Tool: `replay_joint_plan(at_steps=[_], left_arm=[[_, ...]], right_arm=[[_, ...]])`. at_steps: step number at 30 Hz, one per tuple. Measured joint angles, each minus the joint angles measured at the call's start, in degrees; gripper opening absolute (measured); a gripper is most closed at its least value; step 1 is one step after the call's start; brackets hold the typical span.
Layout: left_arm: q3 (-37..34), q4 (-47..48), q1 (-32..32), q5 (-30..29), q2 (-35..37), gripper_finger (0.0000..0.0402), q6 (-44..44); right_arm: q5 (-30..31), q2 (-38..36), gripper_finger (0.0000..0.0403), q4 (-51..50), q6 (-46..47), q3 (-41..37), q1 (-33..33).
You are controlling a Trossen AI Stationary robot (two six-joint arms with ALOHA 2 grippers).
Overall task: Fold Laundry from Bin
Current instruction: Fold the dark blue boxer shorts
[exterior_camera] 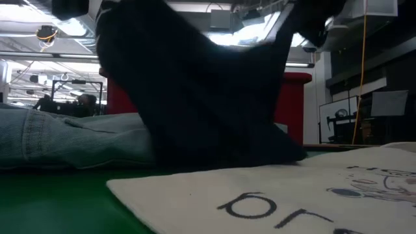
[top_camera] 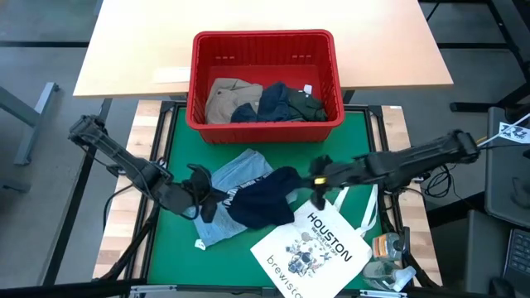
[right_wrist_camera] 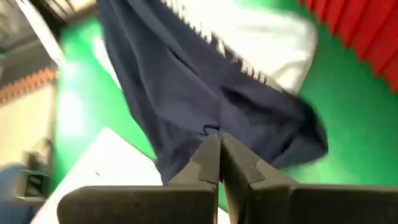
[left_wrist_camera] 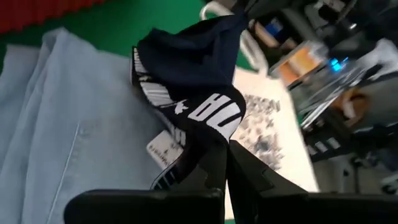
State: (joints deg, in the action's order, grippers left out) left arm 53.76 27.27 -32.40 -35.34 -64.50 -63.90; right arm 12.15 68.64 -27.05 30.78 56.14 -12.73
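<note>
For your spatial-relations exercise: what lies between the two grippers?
In the high view, the navy garment spans from the left gripper to the right gripper, both shut on it, over the denim garment.

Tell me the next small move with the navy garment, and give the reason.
Probably draw the two grippers apart to stretch it flat. The left gripper and right gripper are both shut on the navy garment, which hangs bunched between them over the denim garment and beside the white tote bag.
</note>
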Motion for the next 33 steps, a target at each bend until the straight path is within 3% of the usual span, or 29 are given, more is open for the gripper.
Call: replay_joint_plan(at_steps=[6,13,22,28,31,33], left_arm=[[0.0,-5.4,0.0,-3.4,2.8,0.0000,6.1],[0.0,-13.9,0.7,-9.5,3.1,0.0000,19.5],[0.0,-30.2,9.5,-11.8,3.5,0.0000,41.4],[0.0,-37.3,16.4,-5.9,3.5,0.0000,54.8],[0.0,-34.3,17.1,-0.2,3.5,0.0000,54.5],[0.0,-30.5,15.8,4.7,3.3,0.0000,51.4]], right_arm=[[3.7,-11.2,0.0006,0.7,0.0,0.0,0.0],[7.2,-20.5,0.0006,4.9,-1.2,0.0,0.0],[13.2,-25.6,0.0004,16.2,-11.9,0.1,0.0],[14.3,-26.3,0.0005,17.6,-20.5,0.1,1.1],[12.9,-26.6,0.0005,13.2,-19.0,0.1,1.5],[8.2,-26.8,0.0005,9.5,-16.4,0.1,1.5]])
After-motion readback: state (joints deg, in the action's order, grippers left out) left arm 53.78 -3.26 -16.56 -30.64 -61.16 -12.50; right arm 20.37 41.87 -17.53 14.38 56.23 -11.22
